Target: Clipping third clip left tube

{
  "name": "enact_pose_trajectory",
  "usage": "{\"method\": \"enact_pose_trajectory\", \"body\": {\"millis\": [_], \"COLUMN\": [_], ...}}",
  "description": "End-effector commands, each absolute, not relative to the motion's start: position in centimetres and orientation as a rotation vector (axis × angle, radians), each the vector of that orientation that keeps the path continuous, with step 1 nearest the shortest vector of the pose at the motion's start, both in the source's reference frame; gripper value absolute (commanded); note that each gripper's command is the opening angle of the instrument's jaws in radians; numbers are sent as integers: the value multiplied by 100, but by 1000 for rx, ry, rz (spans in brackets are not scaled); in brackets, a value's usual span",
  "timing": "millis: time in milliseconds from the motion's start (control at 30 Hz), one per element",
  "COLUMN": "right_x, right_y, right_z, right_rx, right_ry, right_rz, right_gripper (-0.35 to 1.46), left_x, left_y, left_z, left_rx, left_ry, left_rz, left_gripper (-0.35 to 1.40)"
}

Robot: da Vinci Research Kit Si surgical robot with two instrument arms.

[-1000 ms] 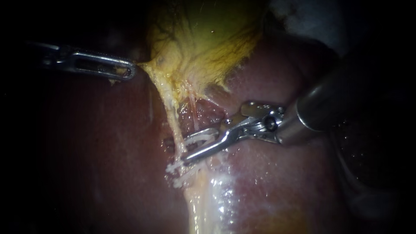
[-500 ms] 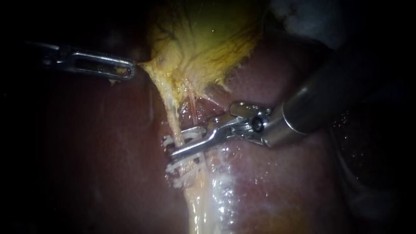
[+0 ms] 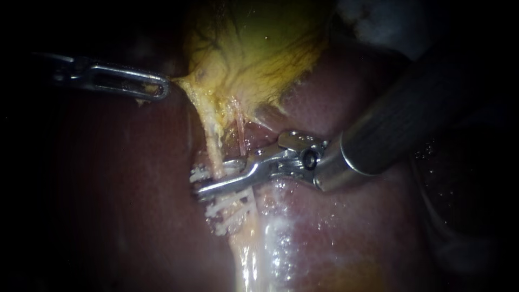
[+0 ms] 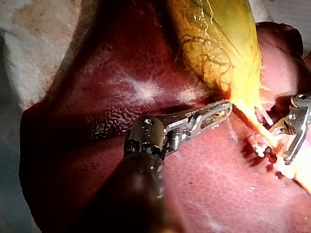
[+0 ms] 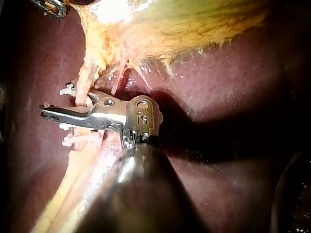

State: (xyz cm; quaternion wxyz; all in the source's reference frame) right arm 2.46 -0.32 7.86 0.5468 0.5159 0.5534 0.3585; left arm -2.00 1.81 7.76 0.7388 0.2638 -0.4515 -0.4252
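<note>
Steel left instrument [image 3: 164, 90] is clamped on yellow gallbladder [image 3: 254, 59]. Open right instrument [image 3: 198, 183], set astride pale left tube [image 3: 214, 148], should be closed squarely above white clips [image 3: 227, 208].

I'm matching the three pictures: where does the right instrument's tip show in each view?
Endoscope view: the right instrument sits mid-picture, jaws open astride the left tube.
Left wrist view: the right instrument stands beyond the left instrument, at that tube.
Right wrist view: the right instrument, this view's own, straddles the tube.
Shared landmark: the left tube, hanging from the gallbladder.
</note>
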Motion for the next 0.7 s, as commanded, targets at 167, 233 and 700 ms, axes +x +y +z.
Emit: {"method": "enact_pose_trajectory", "body": {"millis": [167, 233, 700], "right_x": [246, 246, 244], "right_y": [-21, -17, 2], "right_z": [776, 774, 759], "right_rx": [1223, 1224, 1199], "right_ry": [1307, 1305, 1327], "right_rz": [863, 866, 855], "right_gripper": [53, 53, 43], "left_x": [-201, -201, -200], "left_y": [181, 181, 181], "left_z": [776, 776, 776], "left_rx": [579, 579, 579], "left_ry": [-991, -991, -991], "left_rz": [-933, -933, -933], "left_gripper": [-35, -35, -35]}}
